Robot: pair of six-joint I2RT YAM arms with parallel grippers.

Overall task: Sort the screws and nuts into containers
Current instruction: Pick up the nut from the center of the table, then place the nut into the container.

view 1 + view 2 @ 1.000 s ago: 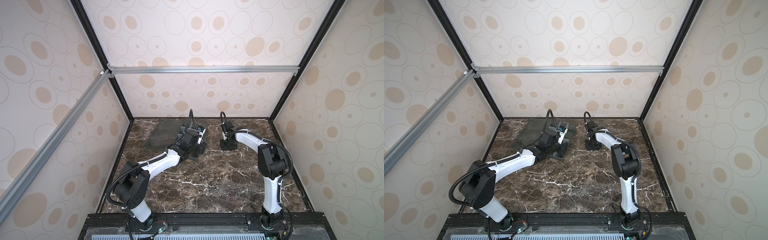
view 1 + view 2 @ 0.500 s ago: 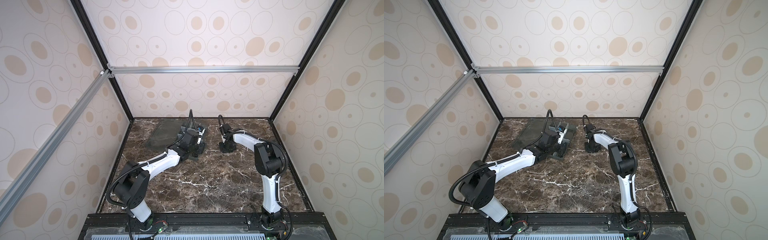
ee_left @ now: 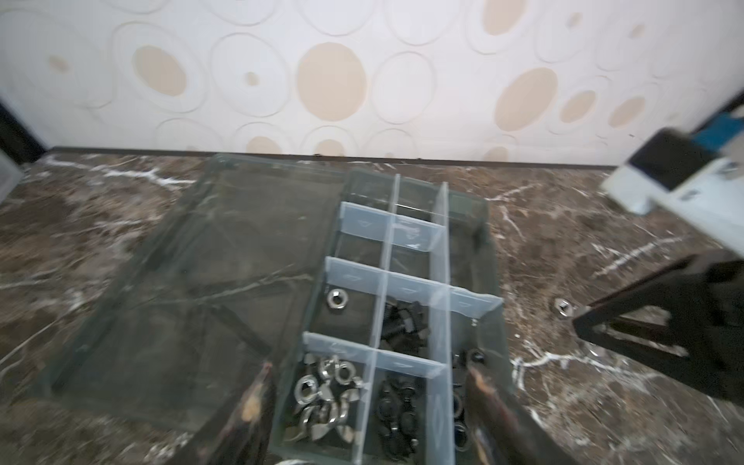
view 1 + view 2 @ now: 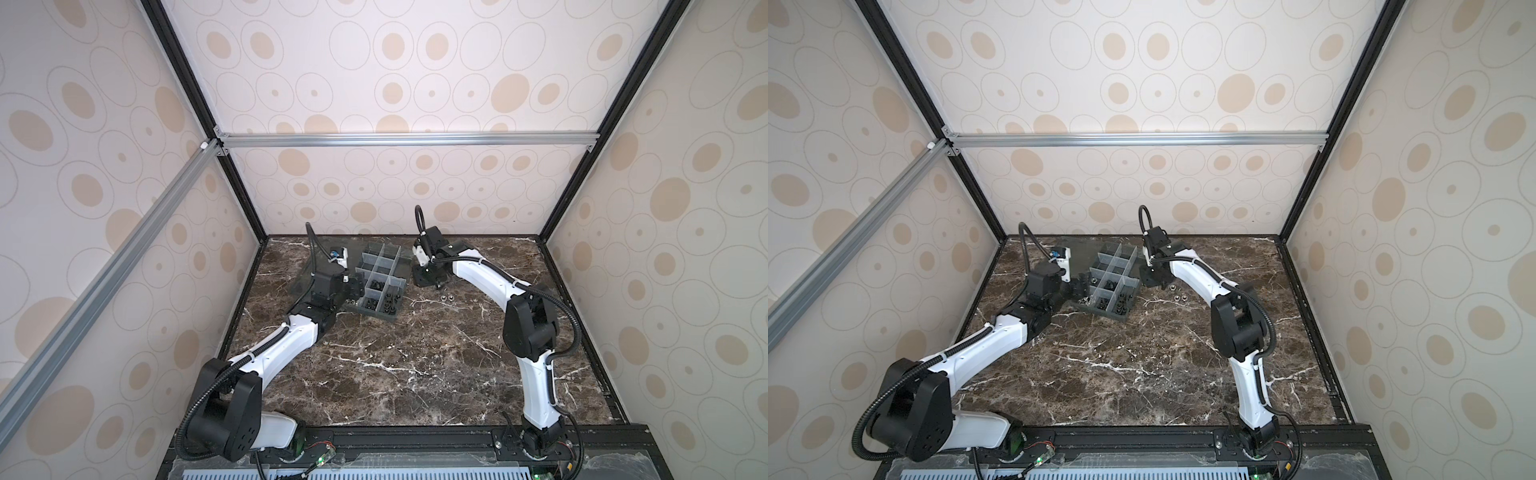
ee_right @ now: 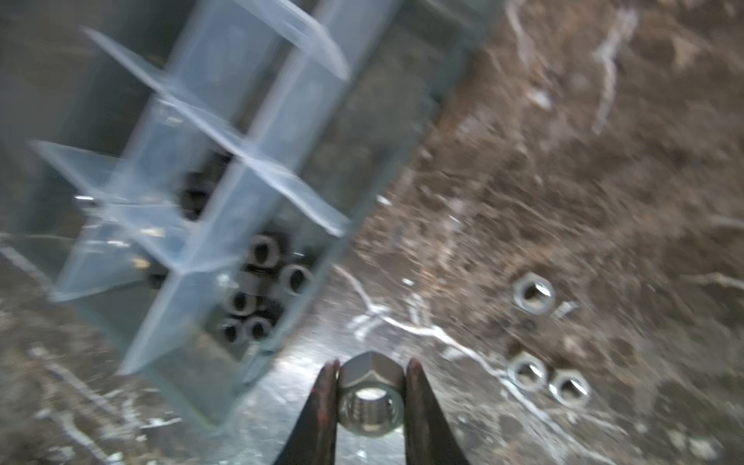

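The grey organizer box of containers point(image 4: 384, 270) point(image 4: 1115, 266) lies at the back of the table. My left gripper point(image 3: 368, 402) hangs open over its near end, one finger on either side of cells holding silver nuts point(image 3: 326, 386) and black screws point(image 3: 404, 322). Just right of the box, my right gripper point(image 5: 370, 374) point(image 4: 432, 282) is shut on a silver hex nut point(image 5: 371, 396), low over the marble. Three more nuts point(image 5: 527, 372) lie loose on the table beside it. Black nuts point(image 5: 261, 290) fill the nearest corner cell.
The box's flat clear lid point(image 3: 181, 282) point(image 4: 307, 266) lies open on the table to the left of the cells. The right arm's fingers point(image 3: 664, 334) show at the edge of the left wrist view. The back wall stands close behind the box.
My right gripper has closed on a nut and shifted left toward the box. My left gripper has moved left.
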